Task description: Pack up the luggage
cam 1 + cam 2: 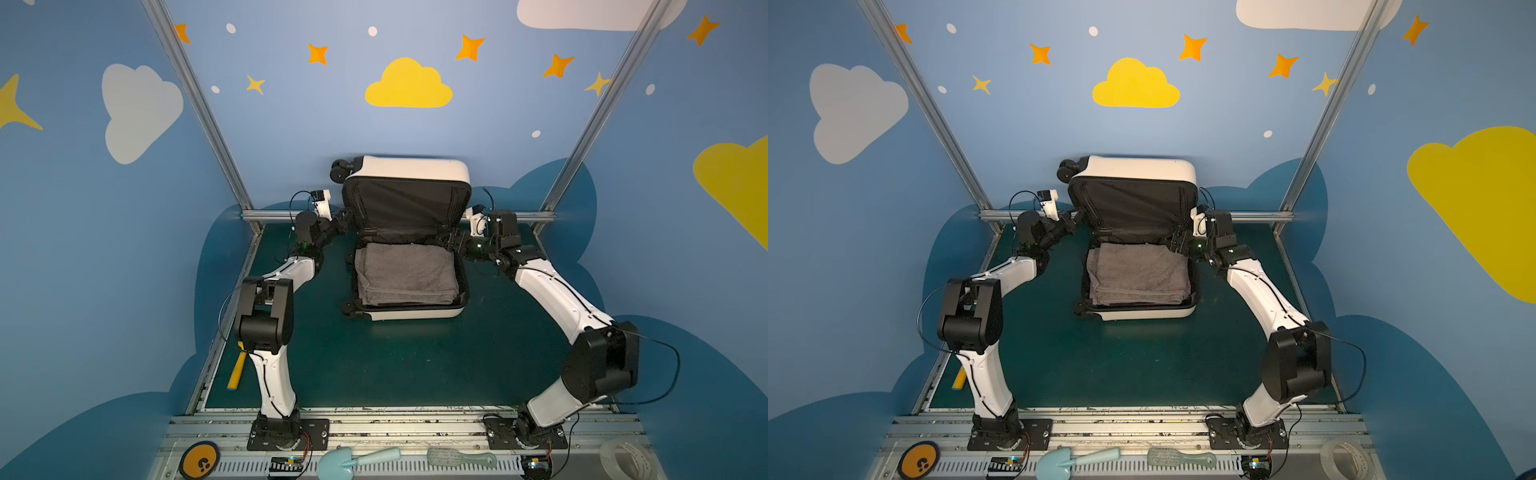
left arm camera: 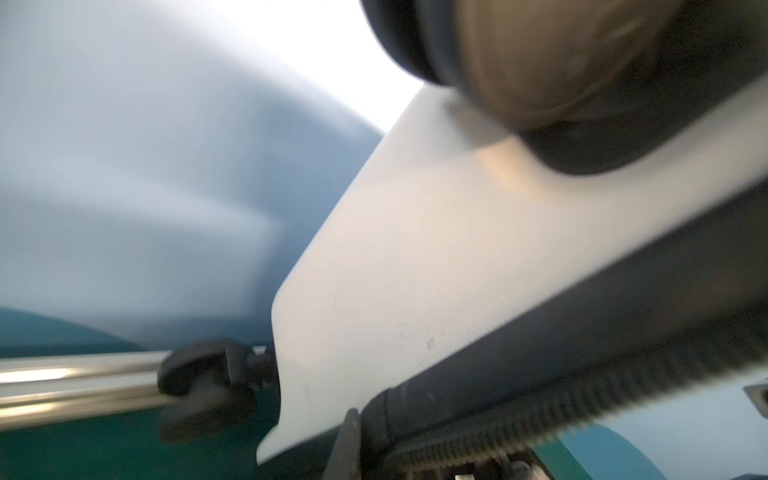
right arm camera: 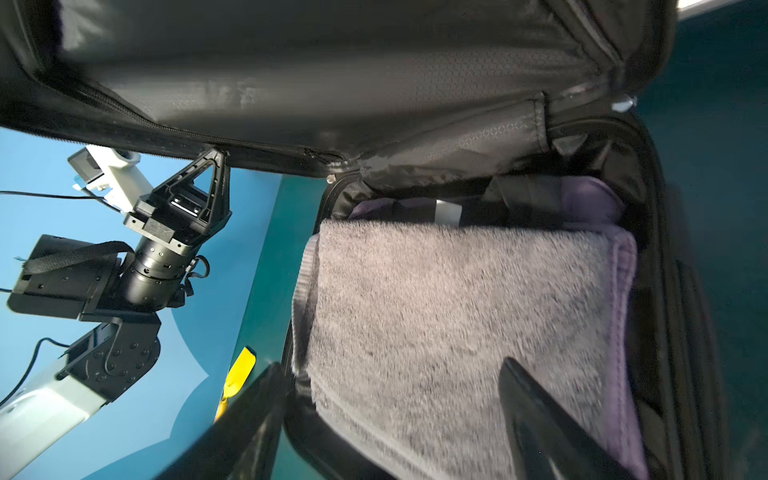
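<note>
Shovel (image 1: pixel 355 459) lies on the near rail (image 1: pixel 415 428). Left gripper (image 3: pixel 217 154) pinches the luggage (image 1: pixel 409 168) lid's rim; right gripper (image 3: pixel 392 363) gapes wide near the towel (image 1: pixel 405 272).

no text can be read on the luggage (image 1: pixel 411 168) or elsewhere.

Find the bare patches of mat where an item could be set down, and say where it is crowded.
Widest free patch: the green mat between the luggage and the front rail. Narrower strips lie either side of the luggage. Crowded: beside the lid, where the left gripper and right gripper sit.
</note>
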`<state>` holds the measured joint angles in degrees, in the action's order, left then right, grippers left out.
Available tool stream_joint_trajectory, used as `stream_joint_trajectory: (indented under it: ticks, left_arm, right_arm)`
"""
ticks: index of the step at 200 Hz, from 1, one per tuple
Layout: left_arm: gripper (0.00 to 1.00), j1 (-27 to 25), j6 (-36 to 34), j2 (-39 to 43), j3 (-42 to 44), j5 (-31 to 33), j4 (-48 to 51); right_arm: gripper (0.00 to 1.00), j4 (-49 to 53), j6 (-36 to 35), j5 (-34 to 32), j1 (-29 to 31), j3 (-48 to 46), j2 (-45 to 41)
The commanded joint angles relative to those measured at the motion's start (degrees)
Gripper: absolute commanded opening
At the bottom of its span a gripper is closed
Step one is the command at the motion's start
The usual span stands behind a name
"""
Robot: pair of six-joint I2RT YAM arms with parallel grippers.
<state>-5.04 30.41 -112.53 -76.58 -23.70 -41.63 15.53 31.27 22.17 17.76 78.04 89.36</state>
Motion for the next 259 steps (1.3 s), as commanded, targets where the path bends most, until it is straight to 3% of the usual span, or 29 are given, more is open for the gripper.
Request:
stream_joint_trajectory:
  ticks: [1,45,80,94,125,135,149,169,199,259]
  left_arm:
    - [0.03,-3.86,3.67,6.34,3.75,-7.35,-1.89]
    - [0.03,-5.77,3.01,17.74,17.44,-4.35,0.14]
    - [0.15,-6.21,6.44,30.91,34.96,3.01,0.79]
    - [0.35,-6.23,9.53,37.59,43.03,7.44,1.34]
    - [0.5,-6.89,13.27,56.68,56.38,16.48,11.62]
    - [0.59,-6.93,13.08,63.66,57.74,19.7,18.51]
    - [0.79,-6.83,11.86,72.68,57.36,24.11,28.09]
    - [0.89,-6.39,8.55,80.91,56.29,27.92,34.74]
    - [0.97,-4.91,6.57,80.01,51.42,25.11,40.59]
    - [1.0,-2.9,-0.37,62.74,36.01,15.19,42.68]
  right_arm:
    - [0.8,3.39,-0.31,-1.35,-0.94,-3.17,-6.84]
    - [0.8,13.81,2.65,-10.93,-6.23,-15.02,-22.58]
    - [0.8,23.17,4.61,-17.93,-11.16,-18.95,-31.68]
    - [0.8,23.3,5.01,-17.74,-12.33,-20.46,-34.62]
    - [0.8,22.38,5.53,-14.8,-13.19,-20.35,-35.92]
    - [0.8,21.32,5.78,-13.14,-13.05,-20.45,-36.0]
    - [0.8,19.95,6.51,-11.27,-13.02,-20.91,-36.03]
    - [0.8,18.72,7.12,-9.12,-12.88,-21.36,-35.63]
    - [0.79,17.17,7.22,-4.29,-12.05,-22.28,-34.12]
    - [0.77,15.58,8.97,-0.9,-7.92,-27.53,-31.35]
